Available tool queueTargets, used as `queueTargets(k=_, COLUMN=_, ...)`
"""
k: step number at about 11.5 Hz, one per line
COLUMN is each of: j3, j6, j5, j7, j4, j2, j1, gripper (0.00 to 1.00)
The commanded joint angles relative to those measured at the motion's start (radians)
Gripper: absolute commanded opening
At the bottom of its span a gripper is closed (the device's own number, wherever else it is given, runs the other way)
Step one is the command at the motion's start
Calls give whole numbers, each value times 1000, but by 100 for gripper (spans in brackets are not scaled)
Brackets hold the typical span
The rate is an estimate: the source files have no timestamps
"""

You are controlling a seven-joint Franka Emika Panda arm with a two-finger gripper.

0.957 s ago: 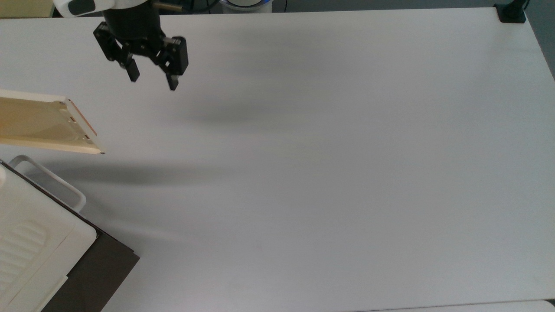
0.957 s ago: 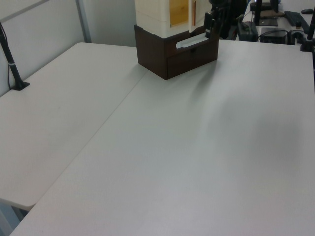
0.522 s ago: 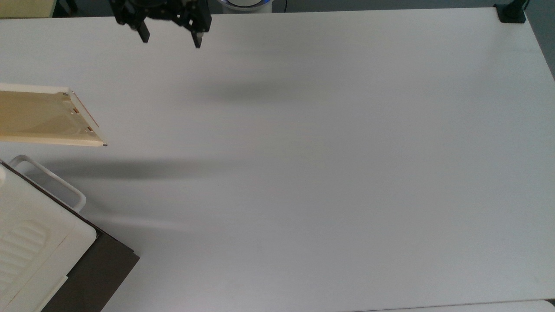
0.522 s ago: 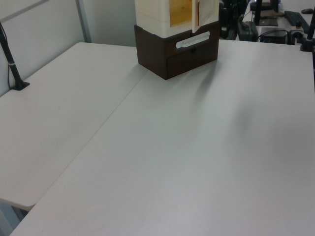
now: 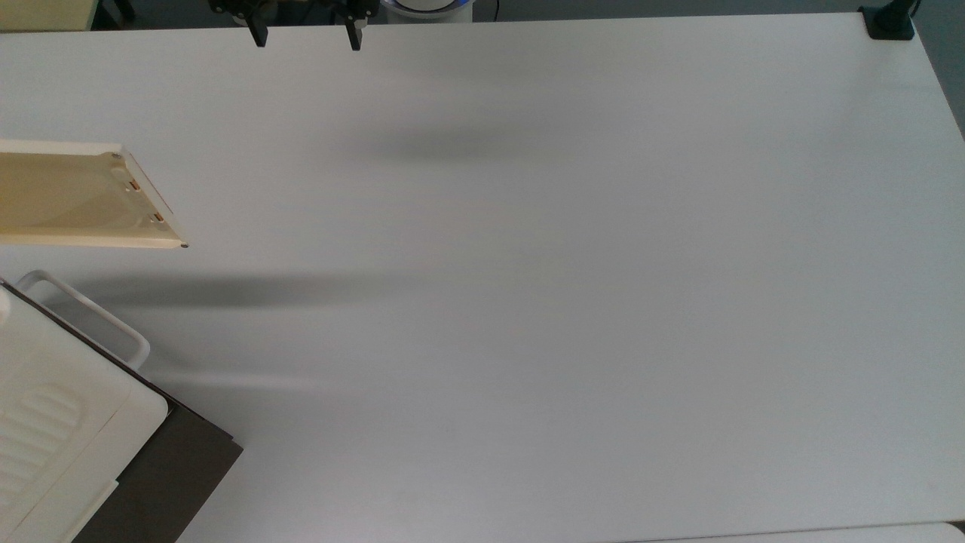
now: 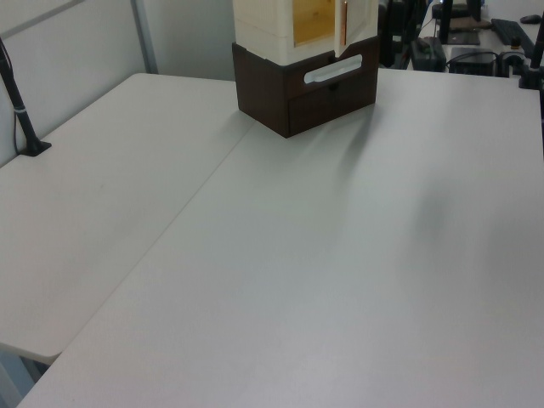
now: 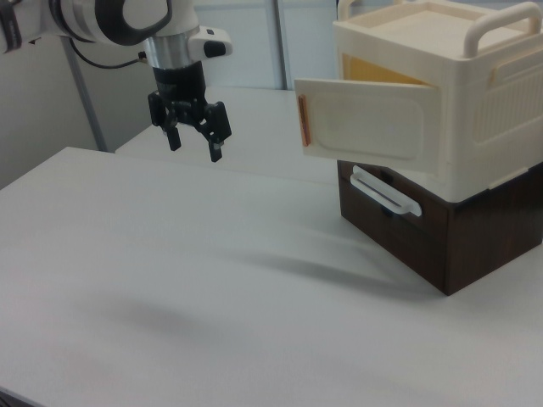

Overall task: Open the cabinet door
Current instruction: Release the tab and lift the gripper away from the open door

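Cabinet door [image 7: 365, 120] is the nearest thing to start from in the right view: it stands swung well out from the cream upper unit [image 7: 475, 93], which sits on a dark brown drawer base [image 7: 424, 242] near one corner of the table [image 7: 170, 280], with the white looped rail [image 7: 383, 192] just below the door. In the top view the door [image 5: 83, 196] juts out over the table along the top view's left edge, its two small copper fittings [image 5: 147, 201] facing up, and over the last second it has swung a little further round, its free edge now lying flatter across that view. Farther off, the hand [image 7: 193, 127] hangs above the table's far edge, well apart from the door, its fingers [image 7: 216, 151] spread wide and holding nothing. A second ago it was much closer to the door's free edge; it has since pulled back toward the far edge, so that in the top view only its fingertips [image 5: 258, 36] reach in at the upper border. I judge the door already open and the arm retreating, so the task looks essentially done.
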Motion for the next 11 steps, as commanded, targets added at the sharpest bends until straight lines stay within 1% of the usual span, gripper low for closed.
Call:
queueTargets(k=1, j3=-5, j6=30, j5=5, j7=-2, j4=-26, j2=-9, j1=14, gripper=100)
queueTargets(k=3, j3=-6, j6=30, j5=5, j7=24, j4=-24, j2=-9, j1=14, gripper=100)
queueTargets(k=11, j3=-16, j6=30, j5=3, j7=24, j4=-16, j2=-12, j1=6, gripper=100)
